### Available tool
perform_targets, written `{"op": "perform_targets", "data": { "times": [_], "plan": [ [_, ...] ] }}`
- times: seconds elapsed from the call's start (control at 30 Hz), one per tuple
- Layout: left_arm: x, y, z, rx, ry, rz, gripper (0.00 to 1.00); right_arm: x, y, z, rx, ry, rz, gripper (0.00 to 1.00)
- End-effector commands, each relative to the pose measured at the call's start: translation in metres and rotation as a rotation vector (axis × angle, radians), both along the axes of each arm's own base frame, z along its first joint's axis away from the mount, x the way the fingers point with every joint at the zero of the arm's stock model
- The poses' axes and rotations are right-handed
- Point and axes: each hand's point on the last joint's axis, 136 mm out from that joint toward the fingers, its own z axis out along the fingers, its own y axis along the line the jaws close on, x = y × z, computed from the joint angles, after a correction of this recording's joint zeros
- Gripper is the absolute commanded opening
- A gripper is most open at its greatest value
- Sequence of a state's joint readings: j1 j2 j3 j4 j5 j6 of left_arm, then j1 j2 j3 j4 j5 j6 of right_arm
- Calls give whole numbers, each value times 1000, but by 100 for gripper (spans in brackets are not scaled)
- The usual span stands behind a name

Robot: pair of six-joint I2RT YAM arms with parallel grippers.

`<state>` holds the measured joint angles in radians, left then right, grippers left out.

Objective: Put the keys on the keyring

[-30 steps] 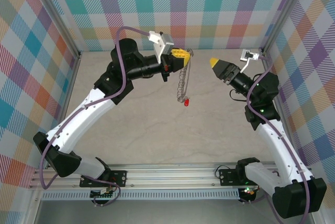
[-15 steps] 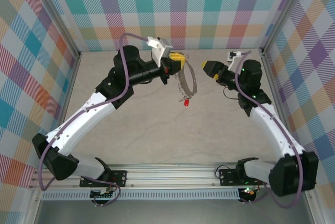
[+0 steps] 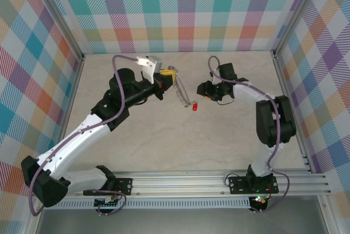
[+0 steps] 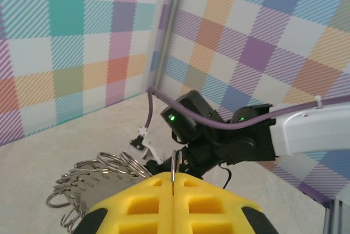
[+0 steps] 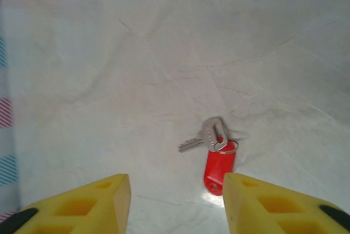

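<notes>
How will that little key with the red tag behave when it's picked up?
Probably light and slippery: the key lies flat and thin on the smooth table. Its red tag joins by a small loop, so it likely dangles once lifted.

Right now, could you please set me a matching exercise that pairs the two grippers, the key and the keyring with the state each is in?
Things:
1. left gripper
2. right gripper
3. key
4. keyring

States:
A. lying flat on the table
B. open, over the key
C. clamped in a gripper
D. shut on the ring

Pairs: 1-D, 2-B, 3-A, 4-C
</notes>
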<state>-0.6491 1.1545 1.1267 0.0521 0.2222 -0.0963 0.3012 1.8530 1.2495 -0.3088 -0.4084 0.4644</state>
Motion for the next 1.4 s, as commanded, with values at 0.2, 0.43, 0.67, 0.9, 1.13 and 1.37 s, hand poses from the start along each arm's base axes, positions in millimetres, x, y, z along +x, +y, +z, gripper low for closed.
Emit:
{"op": "perform_targets", "data": {
  "times": [0.2,0.43,0.67,0.9,1.13,1.37],
  "plan": [
    [-8,26,29,-92,-62,50,0,-5,1,-42,-181,58,83,43],
    [-7,26,26,-93,-56,45,0,-6,2,-45,-100,177,-108,48],
    [-6,26,23,-106,-54,40,0,-4,1,-49,-44,303,-302,49],
    [-8,28,21,-127,-55,36,0,-5,0,-56,-54,382,-373,47],
    [-9,28,18,-140,-55,29,0,-6,0,-62,-71,401,-393,45],
    [-8,28,17,-143,-55,27,0,0,5,-62,-66,399,-391,43]
  ]
}}
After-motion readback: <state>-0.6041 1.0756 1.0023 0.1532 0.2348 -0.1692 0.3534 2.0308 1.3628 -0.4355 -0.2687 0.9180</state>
